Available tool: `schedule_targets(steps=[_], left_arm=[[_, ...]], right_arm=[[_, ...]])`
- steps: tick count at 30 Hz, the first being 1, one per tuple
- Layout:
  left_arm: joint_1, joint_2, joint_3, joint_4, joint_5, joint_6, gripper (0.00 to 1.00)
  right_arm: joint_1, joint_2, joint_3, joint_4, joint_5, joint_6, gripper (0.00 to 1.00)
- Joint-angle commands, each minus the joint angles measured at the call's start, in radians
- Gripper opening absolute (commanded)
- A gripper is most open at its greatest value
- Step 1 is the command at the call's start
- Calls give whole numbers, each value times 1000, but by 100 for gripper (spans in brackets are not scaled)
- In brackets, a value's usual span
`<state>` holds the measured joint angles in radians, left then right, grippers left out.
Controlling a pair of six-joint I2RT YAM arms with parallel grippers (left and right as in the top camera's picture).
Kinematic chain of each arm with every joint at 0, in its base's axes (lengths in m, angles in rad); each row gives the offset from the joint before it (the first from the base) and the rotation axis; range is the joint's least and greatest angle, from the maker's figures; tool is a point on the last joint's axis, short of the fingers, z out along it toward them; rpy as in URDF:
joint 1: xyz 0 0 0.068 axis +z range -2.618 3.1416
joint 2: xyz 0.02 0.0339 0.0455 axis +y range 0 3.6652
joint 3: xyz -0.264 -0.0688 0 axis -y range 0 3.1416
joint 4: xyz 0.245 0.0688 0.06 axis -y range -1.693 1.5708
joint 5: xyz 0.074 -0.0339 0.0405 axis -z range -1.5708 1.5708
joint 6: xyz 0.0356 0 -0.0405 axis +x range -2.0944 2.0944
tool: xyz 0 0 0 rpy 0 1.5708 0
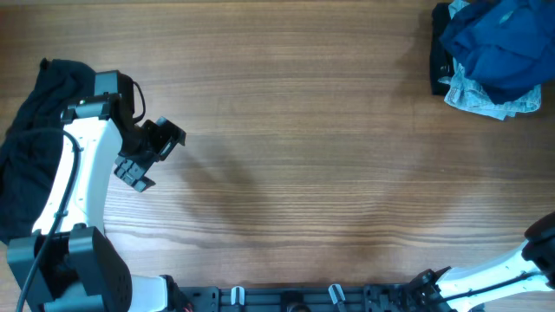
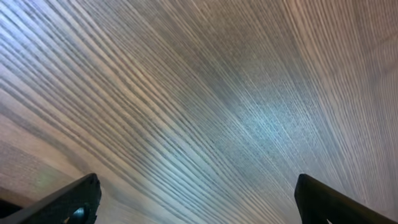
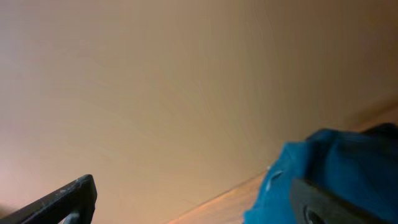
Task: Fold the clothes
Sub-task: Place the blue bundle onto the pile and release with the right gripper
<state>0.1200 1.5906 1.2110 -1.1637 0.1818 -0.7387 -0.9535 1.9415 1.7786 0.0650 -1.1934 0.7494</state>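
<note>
The soft black garment (image 1: 22, 156) lies bunched at the left edge of the pale wood-grain desk (image 1: 303, 130), partly hidden under the left arm. A fold of limp teal-blue shirt fabric (image 3: 329, 162) shows in the right wrist view, low and to the right, behind one finger; it belongs to the heap at the desk's top-right corner.

Both pieces look light, floppy and without any stiffness. They should sag and drape from wherever they are pinched, and a single-layer pinch may slip or drag the rest along. The best hold is likely a seam, hem or shoulder corner, taken at two spread points so the cloth hangs flat — not a grab into the middle of the bunch.

The left end effector (image 1: 154, 156) hovers over bare wood just right of the black garment, jaws spread wide and holding nothing. The right end effector (image 3: 193, 193) is also spread wide, gripping nothing. Far off at the top-right corner sits a heap of navy and pale-denim cloth (image 1: 494, 52).
</note>
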Motion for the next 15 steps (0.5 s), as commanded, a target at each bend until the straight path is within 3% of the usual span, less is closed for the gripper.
schedule_targets(steps=[1, 2, 4, 6, 9, 15], left_arm=[[0, -3, 5, 8, 8, -10, 100], [0, -3, 5, 7, 9, -10, 100], [0, -3, 5, 9, 8, -10, 100], [0, -3, 5, 14, 9, -10, 100], [0, -3, 5, 2, 9, -10, 100], [0, -3, 5, -6, 8, -10, 100]], right_arm=[[121, -88, 6, -426, 458, -372, 94], [206, -106, 20, -539, 666, -479, 62], [340, -106, 37, -611, 912, -521, 19], [470, -100, 37, -586, 1059, -571, 5], [583, -82, 37, -482, 1174, -533, 4], [587, 73, 36, -394, 1338, -515, 4]])
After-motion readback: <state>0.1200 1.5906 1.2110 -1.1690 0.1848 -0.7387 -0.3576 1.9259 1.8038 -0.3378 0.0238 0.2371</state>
